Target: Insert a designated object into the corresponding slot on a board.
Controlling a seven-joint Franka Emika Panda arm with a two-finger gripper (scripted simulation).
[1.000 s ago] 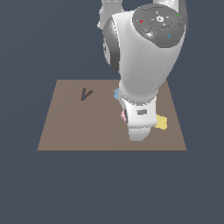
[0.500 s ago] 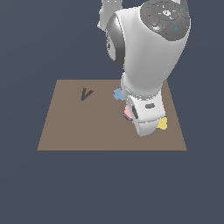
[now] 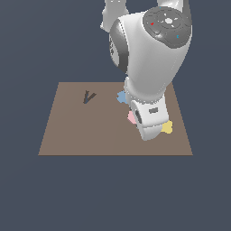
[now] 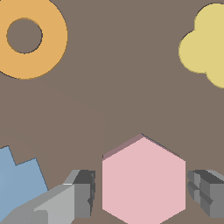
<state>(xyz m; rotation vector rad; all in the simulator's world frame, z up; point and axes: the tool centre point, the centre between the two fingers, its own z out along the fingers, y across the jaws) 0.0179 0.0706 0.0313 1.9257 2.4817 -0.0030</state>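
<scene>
The pink hexagonal block (image 4: 143, 180) sits in its slot in the brown board (image 4: 118, 100). In the wrist view my gripper (image 4: 142, 194) is open, with one finger (image 4: 83, 192) on each side of the block and small gaps between pads and block. In the exterior view only a pink sliver of the block (image 3: 131, 117) shows beside the arm, which hides the gripper. The hexagonal slot is filled by the block; only the thin V-shaped cut-out (image 3: 88, 97) shows on the board (image 3: 81, 131).
A blue spiky piece (image 4: 19, 179) lies close beside one finger; it also shows in the exterior view (image 3: 121, 97). A yellow lobed piece (image 4: 205, 46) and an orange ring (image 4: 28, 37) lie farther off on the board. The yellow piece (image 3: 167, 127) is at the arm's right.
The arm has moved toward the exterior view's right, so the hand now covers less of the pink block.
</scene>
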